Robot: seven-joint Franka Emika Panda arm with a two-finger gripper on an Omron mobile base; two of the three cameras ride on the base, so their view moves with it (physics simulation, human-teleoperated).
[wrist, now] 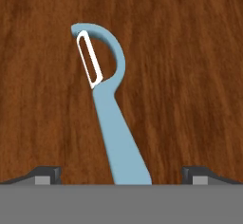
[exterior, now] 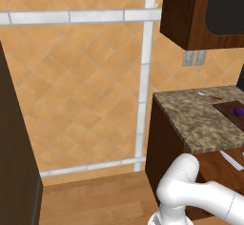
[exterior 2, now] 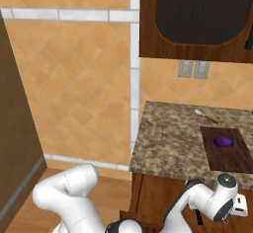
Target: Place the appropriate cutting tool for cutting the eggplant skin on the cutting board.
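Note:
A light blue peeler [wrist: 111, 123] with a white blade lies flat on a brown wooden surface in the hand view. Its handle runs down between my two fingertips [wrist: 47, 173], and my gripper [wrist: 121, 174] is open around it without touching. In the right base view the gripper [exterior 2: 238, 206] hangs low, below the counter's front edge. The small purple eggplant [exterior 2: 223, 141] rests on the dark reddish-brown cutting board [exterior 2: 222, 158] on the speckled countertop. The left base view catches the eggplant [exterior: 238, 110] and the board [exterior: 227, 108] at its right edge.
A slim utensil with a reddish handle [exterior 2: 206, 116] lies on the stone counter [exterior 2: 168, 138] behind the board. A dark wall cabinet [exterior 2: 197, 19] hangs above. A pale blade-like tool [exterior: 231, 159] lies below the counter edge. Tiled wall and wooden floor lie to the left.

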